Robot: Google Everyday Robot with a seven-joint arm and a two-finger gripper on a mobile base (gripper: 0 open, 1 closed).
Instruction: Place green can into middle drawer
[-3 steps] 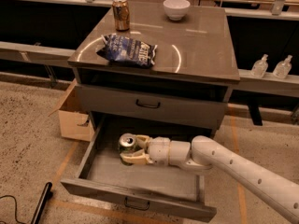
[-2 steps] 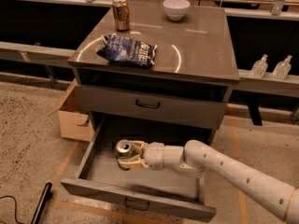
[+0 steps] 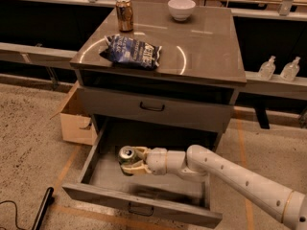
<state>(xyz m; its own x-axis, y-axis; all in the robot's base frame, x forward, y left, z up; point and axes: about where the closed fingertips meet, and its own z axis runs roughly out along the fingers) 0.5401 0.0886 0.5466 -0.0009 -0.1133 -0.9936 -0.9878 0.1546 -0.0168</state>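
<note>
Speckled floor w/ orange tape lines, grey cabinet [image 3: 201, 42] dead centre in the camera view. Up on its top: gold-brown can [image 3: 124, 14] at the back left, white bowl [image 3: 181, 8] back centre, dark blue chip bag [image 3: 130, 51] lying flat nearer the front left.

Below the top there's an open shelf gap, then the upper drawer [image 3: 192, 114], closed, black handle in the middle. Under that, the middle drawer [image 3: 103, 176] is pulled right out toward the camera, grey floor showing, small black handle on its front.

Now the action: white arm [image 3: 240, 176] comes in from the lower right, reaching across over the drawer. Gripper [image 3: 130, 161] sits inside the drawer space, left of centre, pale fingers [image 3: 139, 151] clamped on either side of the green can [image 3: 126, 157]. Can's silver top faces up and toward the camera, dark body below it, over the drawer floor; can't tell if its base touches down.

Off to the sides: cardboard box [image 3: 76, 123] on the floor at the cabinet's left, two clear bottles [image 3: 267, 67] on a ledge at right, black stick-like item [image 3: 42, 210] w/ a cable at bottom left.
</note>
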